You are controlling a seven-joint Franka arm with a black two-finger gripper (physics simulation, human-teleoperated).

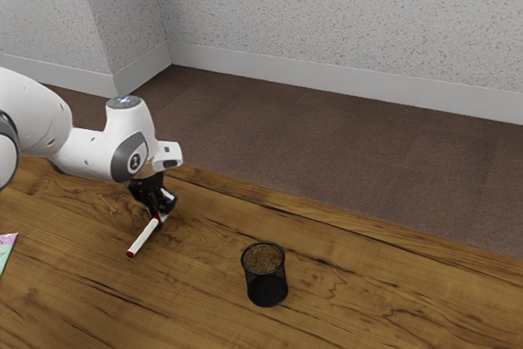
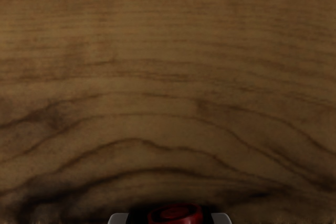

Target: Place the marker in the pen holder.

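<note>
In the exterior view my black gripper (image 1: 157, 204) is low over the wooden table, at the exterior view's left of the pen holder. It is shut on the red end of the marker (image 1: 144, 236). The marker's white body slants out from the fingertips toward the exterior view's lower left, ending in a red tip. At the wrist view's lower edge the marker's red end (image 2: 176, 214) sits between both fingers of my gripper (image 2: 170, 219). The pen holder (image 1: 265, 288), a black mesh cup, stands upright, apart from the marker.
The wooden table (image 1: 359, 284) runs along a brown floor (image 1: 327, 157), with pale walls behind. A pink and green packet (image 1: 6, 249) lies at the exterior view's left edge, away from the pen holder.
</note>
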